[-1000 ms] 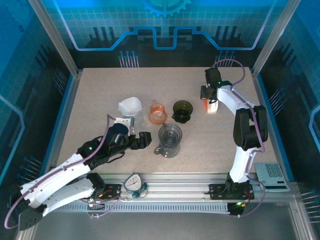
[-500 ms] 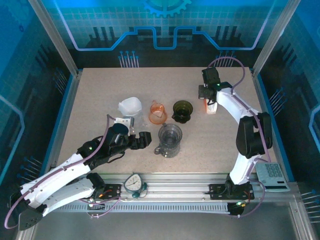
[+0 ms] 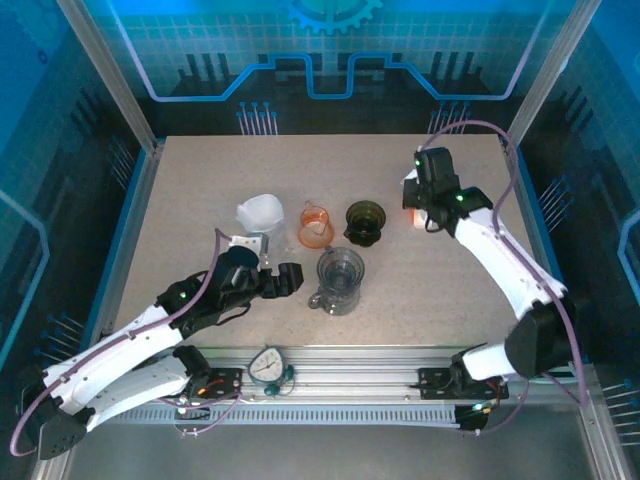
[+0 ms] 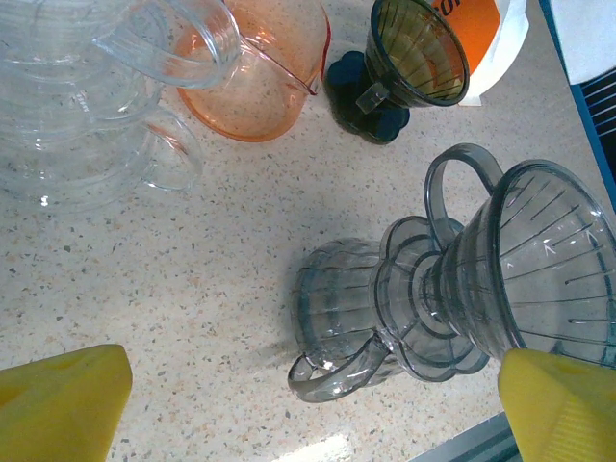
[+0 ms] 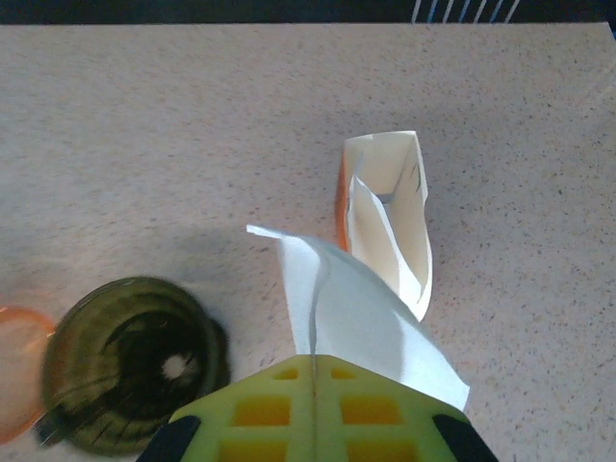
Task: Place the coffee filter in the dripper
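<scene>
Your right gripper (image 5: 313, 377) has its yellow fingers pressed together on the lower edge of the white coffee filter (image 5: 351, 303). The folded paper stands up out of the grip, above the table (image 3: 200, 180). From the right wrist camera, the filter sits between the open filter box (image 5: 390, 202) and the dark green dripper (image 5: 130, 371), overlapping the near corner of the box. It is not in any dripper yet.

Your left gripper (image 3: 291, 279) holds nothing. Its fingers are spread wide, one at each lower corner of the left wrist view, and it points at the middle of the table, well above the surface.

Just in front of the left gripper, the clear grey dripper (image 4: 544, 265) sits on top of a grey glass server (image 4: 342, 308), its handle towards the gripper. Farther back on the left is a stack of clear cups (image 3: 260, 212). The filter box stands upright at the right, orange and white, right under your right wrist in the overhead view. An orange dripper (image 3: 315, 226) sits between the cups and the dark green dripper, close beside the latter. The dark green dripper stands upright with its mouth open to the top. Its ribbed inside has nothing in it.
</scene>
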